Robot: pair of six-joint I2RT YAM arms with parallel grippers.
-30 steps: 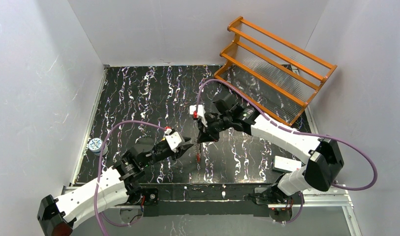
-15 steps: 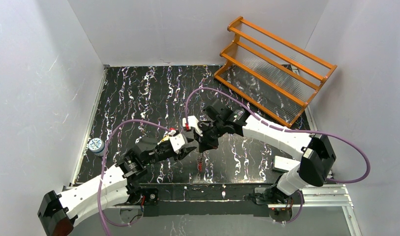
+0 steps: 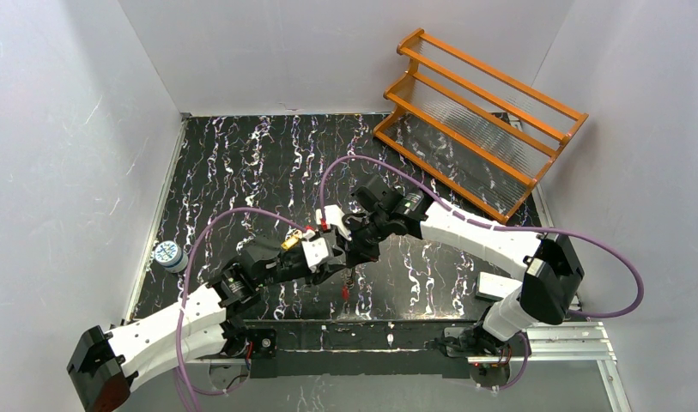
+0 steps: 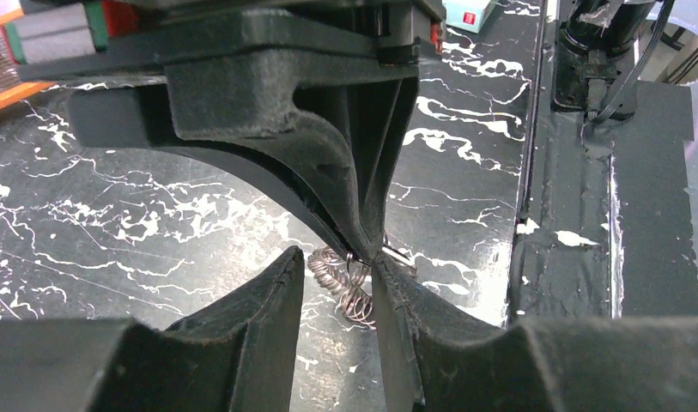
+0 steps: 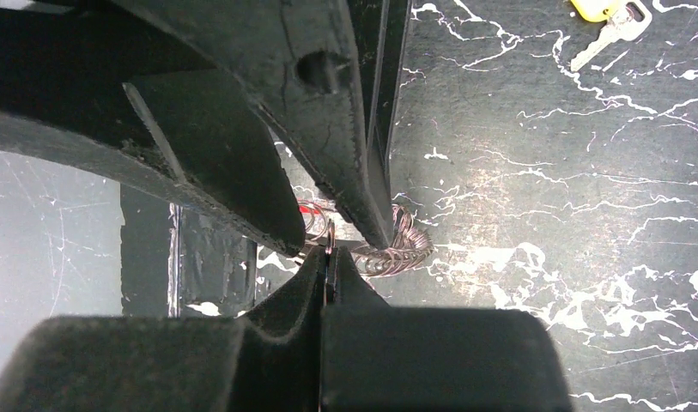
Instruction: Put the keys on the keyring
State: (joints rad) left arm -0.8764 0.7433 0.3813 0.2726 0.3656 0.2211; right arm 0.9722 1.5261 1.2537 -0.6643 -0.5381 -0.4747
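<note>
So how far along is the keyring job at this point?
Done: nothing visible; no key shows on the keyring, and one key lies loose on the table. In hand: the right gripper is pinched on the ring, left gripper open close to it. Left: threading the keys.

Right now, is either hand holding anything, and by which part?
The right hand is shut on the keyring, pinching its thin wire at the fingertips. The left hand stands open around the coiled part, not clearly gripping.
</note>
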